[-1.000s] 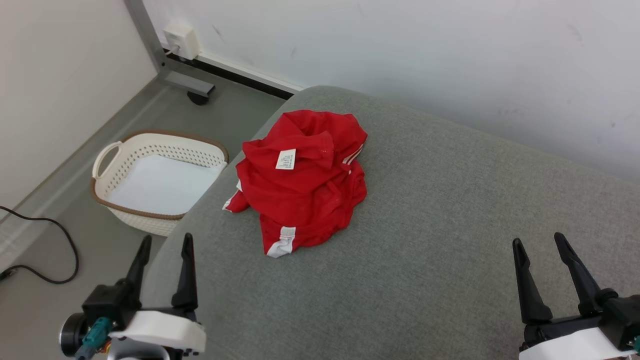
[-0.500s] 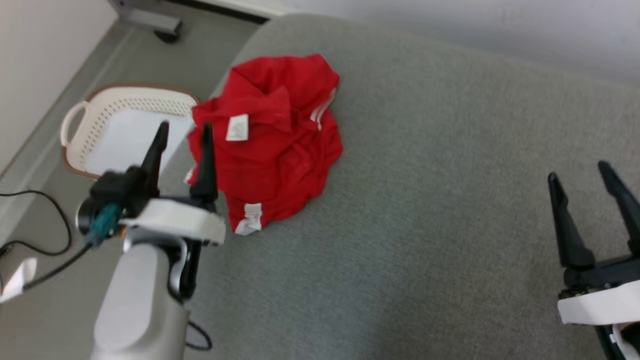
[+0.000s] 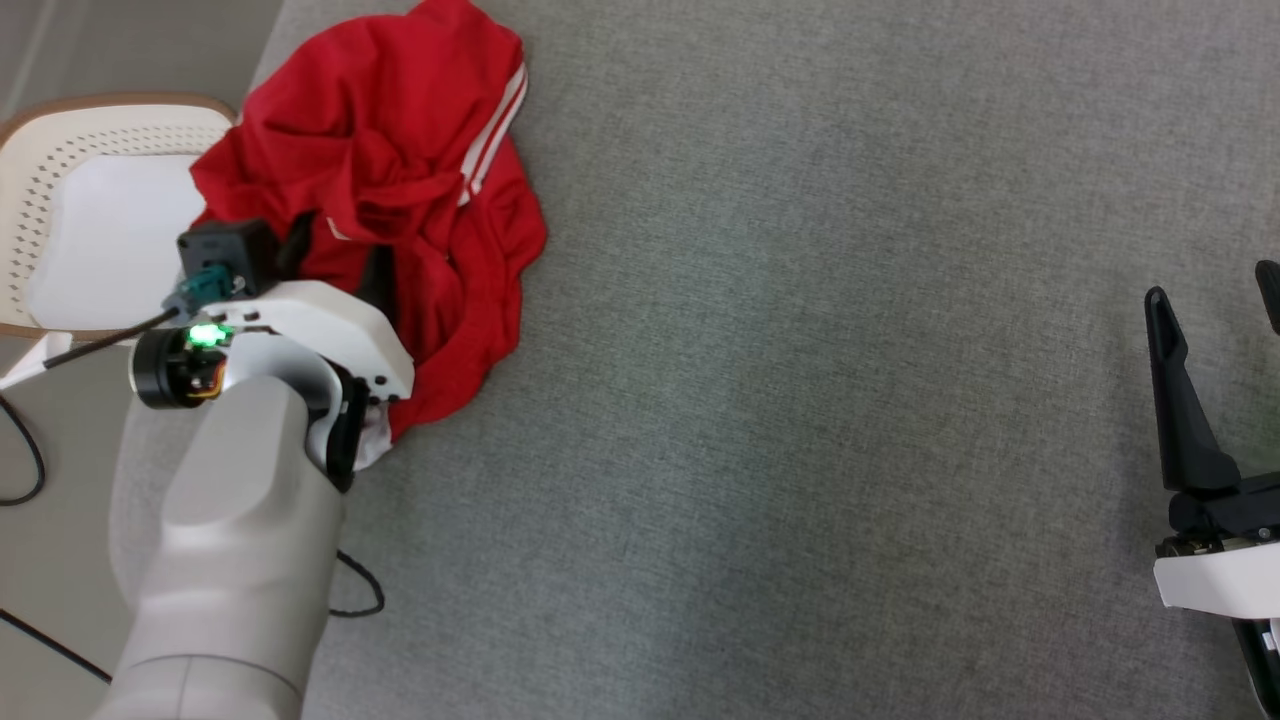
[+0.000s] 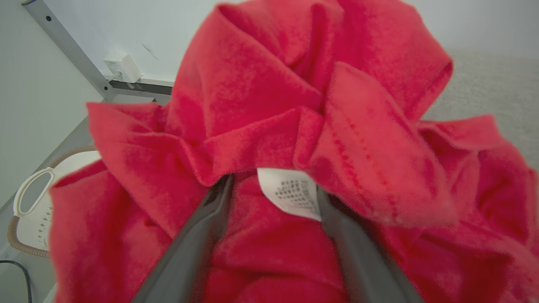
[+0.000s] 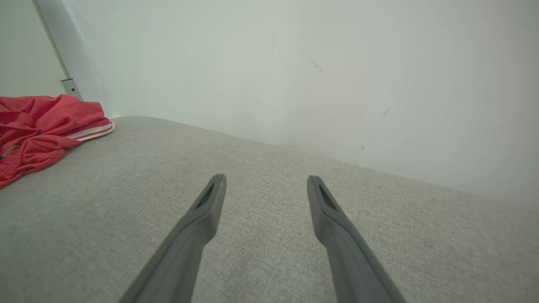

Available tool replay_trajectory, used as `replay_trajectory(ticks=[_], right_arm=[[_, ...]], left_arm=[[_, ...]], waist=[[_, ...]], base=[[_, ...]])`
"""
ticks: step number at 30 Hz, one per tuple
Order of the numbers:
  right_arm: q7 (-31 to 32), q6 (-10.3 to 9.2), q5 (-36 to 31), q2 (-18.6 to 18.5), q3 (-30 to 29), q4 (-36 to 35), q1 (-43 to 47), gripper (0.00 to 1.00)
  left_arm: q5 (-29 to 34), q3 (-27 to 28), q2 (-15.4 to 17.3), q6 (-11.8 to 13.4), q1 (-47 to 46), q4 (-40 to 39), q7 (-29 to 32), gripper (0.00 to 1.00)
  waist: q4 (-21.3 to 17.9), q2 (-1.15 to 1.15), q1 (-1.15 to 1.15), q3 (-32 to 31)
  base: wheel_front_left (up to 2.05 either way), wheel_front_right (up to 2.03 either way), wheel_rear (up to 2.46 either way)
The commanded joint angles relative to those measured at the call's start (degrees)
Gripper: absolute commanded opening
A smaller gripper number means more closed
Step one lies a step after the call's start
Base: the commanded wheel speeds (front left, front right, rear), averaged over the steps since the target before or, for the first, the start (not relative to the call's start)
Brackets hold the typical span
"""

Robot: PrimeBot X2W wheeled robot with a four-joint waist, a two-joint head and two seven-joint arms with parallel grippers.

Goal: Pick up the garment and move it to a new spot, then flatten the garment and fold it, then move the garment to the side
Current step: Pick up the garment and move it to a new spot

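Observation:
A crumpled red garment (image 3: pixel 400 150) with white stripes lies at the far left of the grey cushion (image 3: pixel 800 400), near its edge. My left gripper (image 3: pixel 335 250) is pushed into the garment's near side, open, with both fingers sunk in the folds. In the left wrist view the garment (image 4: pixel 273 105) bulges over the gripper (image 4: pixel 273 185); its fingertips are hidden under the cloth, on either side of a white label (image 4: pixel 290 195). My right gripper (image 3: pixel 1212 285) hovers open and holding nothing at the right edge; from its wrist the gripper (image 5: pixel 266 180) points along the cushion, the garment (image 5: pixel 38 130) far left.
A cream perforated basket (image 3: pixel 60 130) with a brown rim stands on the floor left of the cushion, close beside the garment. A black cable (image 3: pixel 20 470) trails on the floor. A white wall (image 5: pixel 294 63) rises behind the cushion (image 5: pixel 126 189).
The head camera has tilted down and the scene has shifted up. My left arm has reached forward from the near edge into the garment. The right gripper stays open at the right.

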Motion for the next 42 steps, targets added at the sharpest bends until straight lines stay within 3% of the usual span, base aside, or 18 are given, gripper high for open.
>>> replay_trajectory(ticks=[1,2,6,10,19,27,33,42], right_arm=[[-0.4,-0.12,0.7,-0.2,-0.2,0.0,-0.7,1.00],[-0.4,-0.12,0.7,-0.2,-0.3,0.1,-0.7,1.00],[-0.7,-0.12,0.5,0.1,-0.3,0.6,-0.6,1.00],[-1.8,-0.12,0.4,0.8,-0.2,1.8,0.2,1.00],[-4.8,-0.12,0.5,4.6,0.1,5.9,3.3,1.00],[-6.1,-0.12,0.7,7.2,0.9,8.5,6.5,1.00],[-6.7,-0.12,0.7,8.3,0.9,8.9,6.9,1.00],[-7.8,-0.12,1.1,9.2,1.0,8.9,4.3,1.00]], left_arm=[[-0.2,-0.2,-0.1,-0.3,-0.2,1.5,0.1,0.33],[-0.2,-0.3,0.2,-0.3,-0.8,2.4,-0.2,0.00],[0.0,-0.7,1.2,-0.3,-2.2,5.0,-1.6,0.00],[-0.6,0.3,2.7,0.7,-1.3,2.0,-3.0,0.00],[-2.6,6.7,5.5,2.6,10.6,-22.1,-3.0,0.00],[-2.8,9.4,4.9,3.5,24.1,-36.2,-3.0,0.00],[-2.2,8.0,3.5,4.1,30.6,-46.6,-1.3,0.00],[-1.2,-1.5,-0.3,1.2,28.7,-54.6,3.5,0.00]], waist=[[-0.5,0.00,-0.01,0.3],[-0.5,0.00,-0.01,0.3],[-0.4,0.00,-0.01,-0.9],[-0.6,0.00,-0.01,-3.9],[-2.1,0.00,-0.01,-14.0],[-5.1,0.00,-0.01,-20.1],[-8.3,0.00,-0.01,-20.8],[-17.8,0.00,-0.01,-17.1]], base=[[0.00,0.00,0.00],[0.00,0.00,0.00],[0.00,0.00,0.00],[0.00,0.00,0.00],[0.00,0.00,0.00],[0.00,0.00,0.00],[0.00,0.00,0.00],[0.00,0.00,0.00]])
